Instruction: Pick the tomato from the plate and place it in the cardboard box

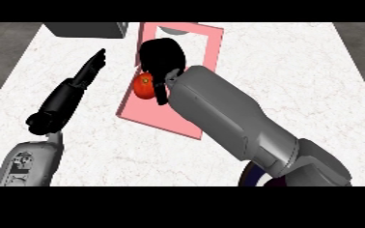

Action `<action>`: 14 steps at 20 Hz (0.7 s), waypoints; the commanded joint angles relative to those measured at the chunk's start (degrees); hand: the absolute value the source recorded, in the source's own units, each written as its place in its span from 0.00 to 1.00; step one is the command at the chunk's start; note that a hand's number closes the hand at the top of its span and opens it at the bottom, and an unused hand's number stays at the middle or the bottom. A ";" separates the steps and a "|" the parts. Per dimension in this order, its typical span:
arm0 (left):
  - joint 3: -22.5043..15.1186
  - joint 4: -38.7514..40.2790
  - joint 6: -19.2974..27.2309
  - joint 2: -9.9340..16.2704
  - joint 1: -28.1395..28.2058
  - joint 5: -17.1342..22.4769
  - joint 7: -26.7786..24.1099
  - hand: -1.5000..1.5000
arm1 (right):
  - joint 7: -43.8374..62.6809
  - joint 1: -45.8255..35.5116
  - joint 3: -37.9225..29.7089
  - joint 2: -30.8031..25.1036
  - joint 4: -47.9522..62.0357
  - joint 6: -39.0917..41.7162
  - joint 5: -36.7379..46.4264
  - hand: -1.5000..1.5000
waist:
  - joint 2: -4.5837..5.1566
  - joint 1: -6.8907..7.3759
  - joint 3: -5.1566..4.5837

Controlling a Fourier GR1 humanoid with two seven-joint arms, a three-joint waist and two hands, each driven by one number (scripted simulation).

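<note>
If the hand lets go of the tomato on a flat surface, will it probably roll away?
Probably yes: the tomato looks round and smooth, so it could roll on the pink board. The smooth skin may also slip against the right hand curled beside it.

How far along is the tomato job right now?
Partly done: the tomato is off the plate, which peeks out under the right forearm. In hand: the right hand curls round the tomato over a pink board. Left: setting it down on the pink board. The left hand rests open.
</note>
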 commanded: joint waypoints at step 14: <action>0.21 -0.49 -0.16 -0.10 2.47 -0.58 -1.11 0.50 | -24.44 7.67 -27.53 -0.01 -6.14 -15.66 -25.51 0.00 | 0.14 -0.07 0.18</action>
